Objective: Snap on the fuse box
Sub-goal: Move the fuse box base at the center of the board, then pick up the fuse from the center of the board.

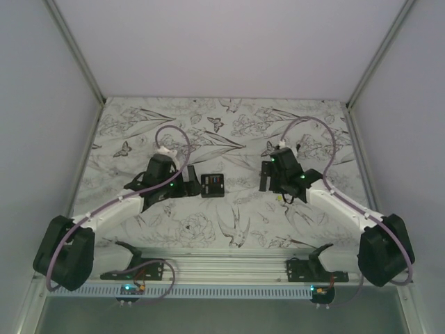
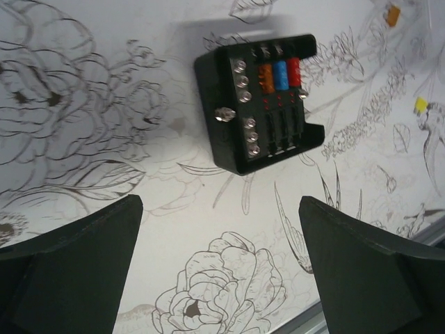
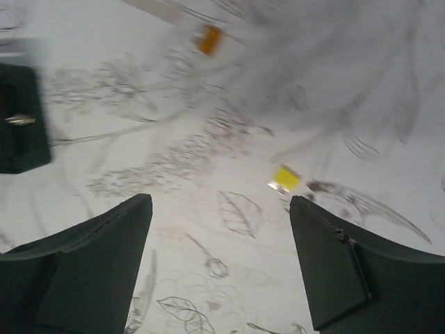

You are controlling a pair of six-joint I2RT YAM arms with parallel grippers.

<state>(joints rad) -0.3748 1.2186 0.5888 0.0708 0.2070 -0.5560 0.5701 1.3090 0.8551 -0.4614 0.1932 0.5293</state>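
The fuse box [image 2: 261,104] lies uncovered on the table [image 2: 83,174] just ahead of the left gripper [image 2: 221,202], which is open and empty like the right gripper [image 3: 217,202], so the snapping seems not done yet.

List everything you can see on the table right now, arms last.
fuse box: one, black with orange, blue and red fuses, mid-table between the arms.
orange bit: one, orange, on the cover right of the fuse box.
yellow bit: one, yellow, on the cover ahead of the right jaws.
table cover: one, white with black flower and bird drawings.
rail: one, silver, near edge.
left arm: one, black and white, jaws open and empty, fuse box just ahead.
right arm: one, black and white, jaws open and empty.
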